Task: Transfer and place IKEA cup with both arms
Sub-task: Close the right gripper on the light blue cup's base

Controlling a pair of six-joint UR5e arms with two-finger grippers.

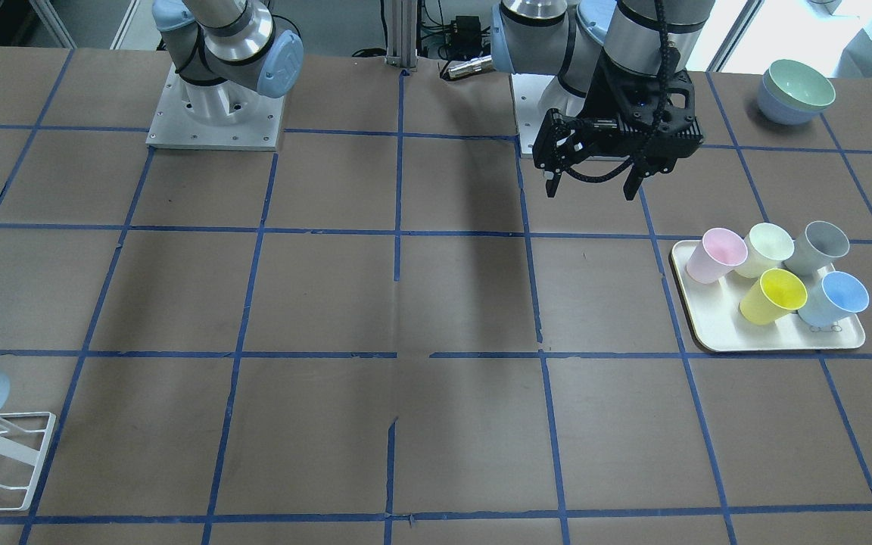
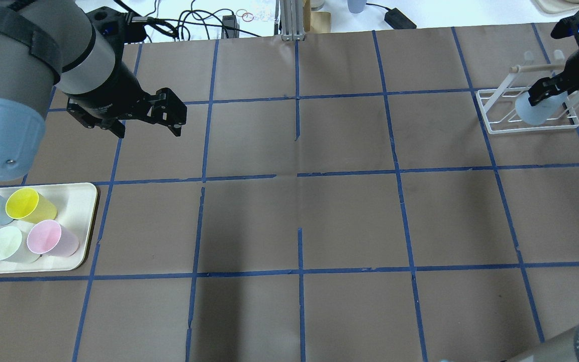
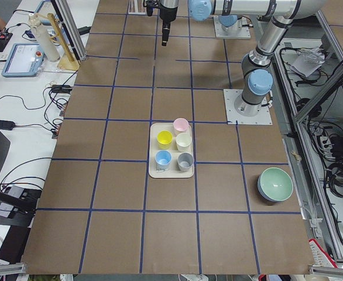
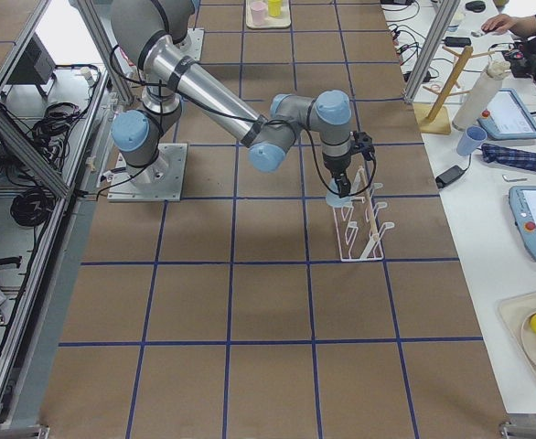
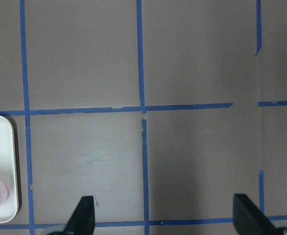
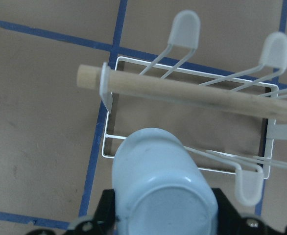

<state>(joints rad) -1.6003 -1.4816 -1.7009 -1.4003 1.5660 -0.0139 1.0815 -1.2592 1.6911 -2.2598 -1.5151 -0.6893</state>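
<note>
The right arm's gripper (image 2: 546, 90) is at the far right end of the desk (image 1: 436, 424), with its jaws clamped on the pale blue cup (image 6: 160, 186). It holds the cup over the white wire rack (image 6: 109, 142), just below the rack's wooden bar (image 6: 182, 90).

The cup is upside down. Its closed base faces the wrist camera and its mouth points down and away, toward the rack's floor. The long axis therefore runs roughly along the gripper's own line of reach, tilted rather than plumb. This pose probably lets the open mouth slide over one of the rack's prongs so the cup can hang to drain. Whether the rim already touches a wire is hidden behind the cup's body.

The left arm's gripper (image 1: 590, 185) hangs above bare desk with its jaws wide apart and holds nothing. It is near the cream tray (image 1: 716, 325), which carries a pink cup (image 1: 716, 255), a yellow cup (image 1: 773, 295), a second blue cup (image 1: 833, 297) and two paler ones. The left arm's part in the transfer appears to be done, and it waits well apart from the rack so the right arm has room.
</note>
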